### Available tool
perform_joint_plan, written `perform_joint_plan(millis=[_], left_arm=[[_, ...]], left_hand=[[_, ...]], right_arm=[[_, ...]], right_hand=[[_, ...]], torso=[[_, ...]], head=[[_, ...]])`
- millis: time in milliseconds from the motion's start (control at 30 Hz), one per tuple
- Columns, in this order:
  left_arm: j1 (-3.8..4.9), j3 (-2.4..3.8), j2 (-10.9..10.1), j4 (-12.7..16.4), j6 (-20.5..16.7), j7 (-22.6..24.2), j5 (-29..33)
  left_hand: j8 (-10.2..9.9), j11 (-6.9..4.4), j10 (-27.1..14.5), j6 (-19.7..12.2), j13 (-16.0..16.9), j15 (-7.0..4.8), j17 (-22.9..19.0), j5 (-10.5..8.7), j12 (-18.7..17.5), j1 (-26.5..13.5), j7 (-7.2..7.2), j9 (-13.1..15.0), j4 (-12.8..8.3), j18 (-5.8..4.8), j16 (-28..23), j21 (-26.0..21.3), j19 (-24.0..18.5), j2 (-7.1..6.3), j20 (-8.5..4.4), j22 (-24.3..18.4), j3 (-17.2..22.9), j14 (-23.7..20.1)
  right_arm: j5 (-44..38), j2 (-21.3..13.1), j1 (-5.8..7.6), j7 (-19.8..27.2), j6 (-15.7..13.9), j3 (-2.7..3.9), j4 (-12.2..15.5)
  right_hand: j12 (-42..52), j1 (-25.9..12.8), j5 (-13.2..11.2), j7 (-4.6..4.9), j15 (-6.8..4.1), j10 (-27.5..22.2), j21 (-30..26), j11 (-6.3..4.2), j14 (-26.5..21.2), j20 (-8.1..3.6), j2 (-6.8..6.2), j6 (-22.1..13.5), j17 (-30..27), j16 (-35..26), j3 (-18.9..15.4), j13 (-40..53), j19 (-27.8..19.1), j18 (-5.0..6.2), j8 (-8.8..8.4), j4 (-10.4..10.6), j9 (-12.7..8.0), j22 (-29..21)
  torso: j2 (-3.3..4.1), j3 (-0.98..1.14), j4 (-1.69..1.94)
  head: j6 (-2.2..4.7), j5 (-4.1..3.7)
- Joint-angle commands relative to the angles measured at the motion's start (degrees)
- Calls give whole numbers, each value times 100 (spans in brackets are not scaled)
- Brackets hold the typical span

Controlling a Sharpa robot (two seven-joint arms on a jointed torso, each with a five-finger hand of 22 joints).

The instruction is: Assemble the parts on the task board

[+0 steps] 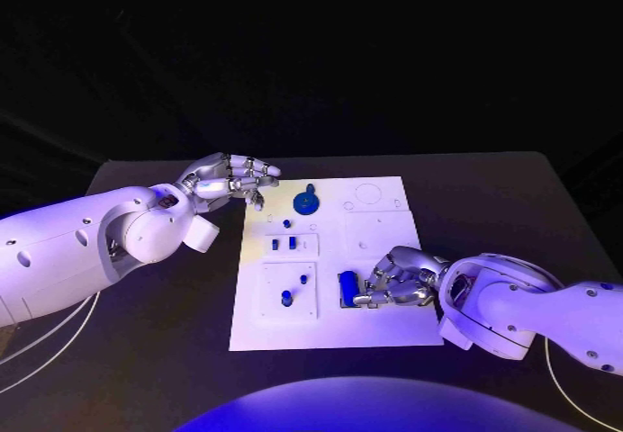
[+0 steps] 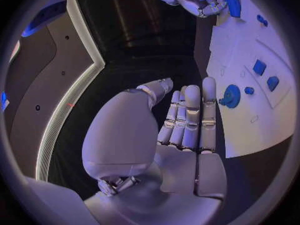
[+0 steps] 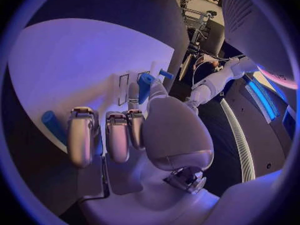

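The white task board is lying in the middle of the black table, and the right hand is held up over its right side, its fingers curling in around a blue cylinder part that is standing beside a small recess. In the right wrist view the thumb and a finger are pressing against that blue part, so the hand is gripping it, while another blue piece is lying near the board's edge. The left hand is hovering at the board's far left corner, holding nothing; in the left wrist view its fingers are lying straight and close together, with the thumb a little apart. Just beside that hand a round blue disc part is sitting on the board, and smaller blue parts are standing in the square recesses nearer the robot.
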Motion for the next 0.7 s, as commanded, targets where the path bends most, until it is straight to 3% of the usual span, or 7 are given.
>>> perform_joint_plan(millis=[33,300,567,700], left_arm=[[0,0,1,13,93,19,-2],[-1,-3,4,12,99,18,-2],[-1,-4,-2,11,95,14,-2],[-1,-4,-5,14,96,14,-2]], left_hand=[[23,4,-23,-41,-5,31,-8,32,29,-56,13,6,-7,84,-22,-18,18,17,23,-5,20,3],[23,4,-23,-41,-5,31,-8,32,29,-56,13,6,-7,84,-22,-18,18,17,23,-5,20,3],[27,3,-27,-43,-6,32,-8,33,31,-61,12,7,-4,84,-21,-20,17,22,24,-7,24,2],[27,3,-27,-43,-6,32,-8,33,31,-61,12,7,-4,84,-21,-20,17,22,24,-7,24,2]], right_arm=[[39,-36,-5,-25,39,0,-8],[85,-37,-5,-9,87,-1,-23],[106,-30,-5,75,230,-1,-16],[111,-29,-5,123,258,-1,-3]], right_hand=[[-19,-2,24,-26,-57,340,33,-42,522,-47,77,-16,1126,26,35,1002,345,-96,35,-9,6,1287],[-17,41,23,-34,-59,341,32,-49,522,-49,89,-17,1126,26,44,1005,345,-96,38,-29,9,1287],[-25,-13,2,-13,-51,341,23,-33,521,-46,-206,-17,1124,24,-188,1006,342,-95,55,-8,26,1284],[-25,-77,5,-12,-48,342,19,-31,521,-42,-280,-12,1125,24,-255,1009,341,-94,62,-3,32,1284]], torso=[[0,-1,-6],[6,4,2],[11,-1,-4],[9,2,-1]], head=[[12,-5],[20,-14],[19,-6],[13,-4]])
